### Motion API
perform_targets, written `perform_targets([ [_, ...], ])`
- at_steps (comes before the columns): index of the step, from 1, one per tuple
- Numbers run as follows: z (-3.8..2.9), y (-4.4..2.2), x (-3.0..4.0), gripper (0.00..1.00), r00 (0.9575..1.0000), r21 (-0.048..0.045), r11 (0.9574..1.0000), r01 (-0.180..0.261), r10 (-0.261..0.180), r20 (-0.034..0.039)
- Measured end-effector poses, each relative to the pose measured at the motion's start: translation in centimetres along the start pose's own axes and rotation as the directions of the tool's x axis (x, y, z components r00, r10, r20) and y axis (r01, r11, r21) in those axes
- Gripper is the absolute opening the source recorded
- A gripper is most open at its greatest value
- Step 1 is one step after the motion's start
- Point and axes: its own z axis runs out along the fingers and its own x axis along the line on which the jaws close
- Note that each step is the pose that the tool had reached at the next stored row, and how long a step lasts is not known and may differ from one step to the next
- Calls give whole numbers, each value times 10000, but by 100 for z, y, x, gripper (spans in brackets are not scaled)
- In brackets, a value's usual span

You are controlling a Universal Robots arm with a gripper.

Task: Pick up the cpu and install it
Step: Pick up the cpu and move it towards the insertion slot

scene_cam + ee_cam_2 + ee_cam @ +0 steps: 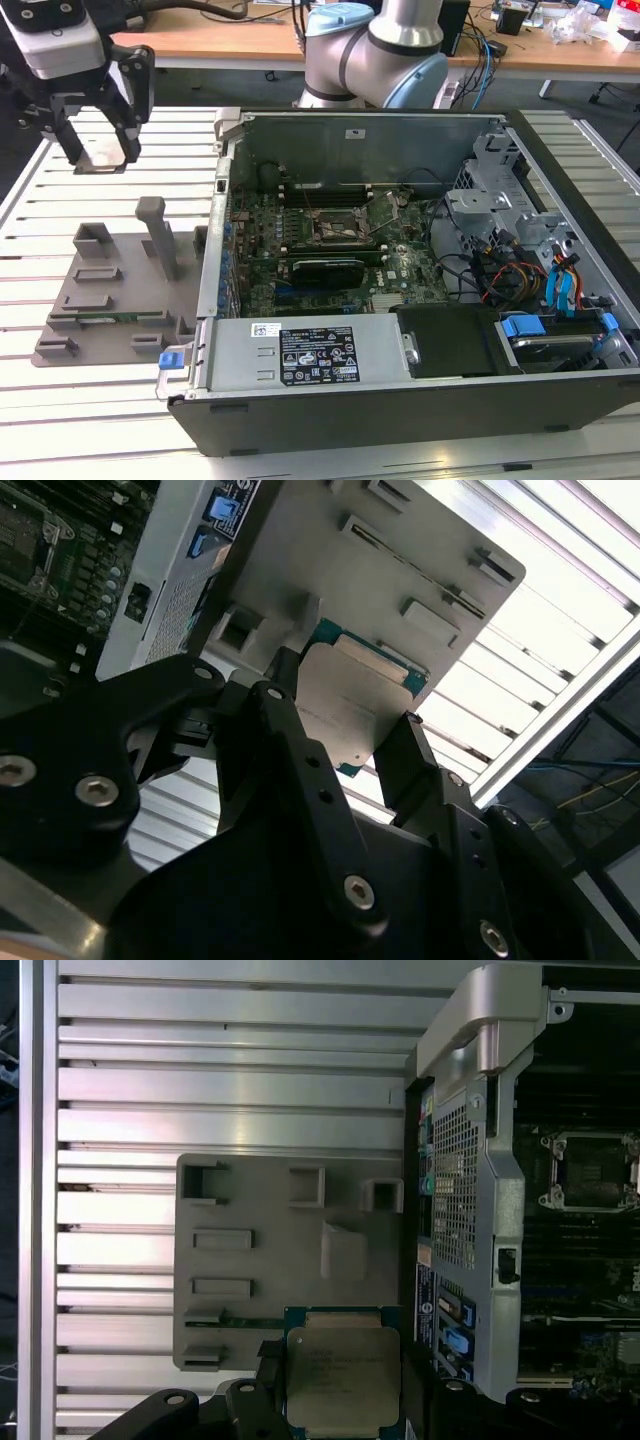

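An open computer case (400, 425) sits on the slatted tabletop (70, 410), with a grey fixture (100, 300) to its left. Raised over the tabletop's far left, the gripper (100, 152) has its fingers (300, 750) clenched on the cpu (343, 1370). Pick-up looks done; installing calls for squaring it over the empty socket (345, 228).

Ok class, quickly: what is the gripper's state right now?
The gripper: closed, holding the cpu between its fingers, up clear of the fixture.
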Motion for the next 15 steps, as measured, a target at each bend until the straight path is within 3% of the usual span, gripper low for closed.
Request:
perform_targets([
  [5, 3, -2, -99, 55, 10000, 0, 10000, 0, 0, 0],
  [11, 8, -7, -290, 55, 10000, 0, 10000, 0, 0, 0],
  [15, 10, -9, -377, 55, 10000, 0, 10000, 0, 0, 0],
])
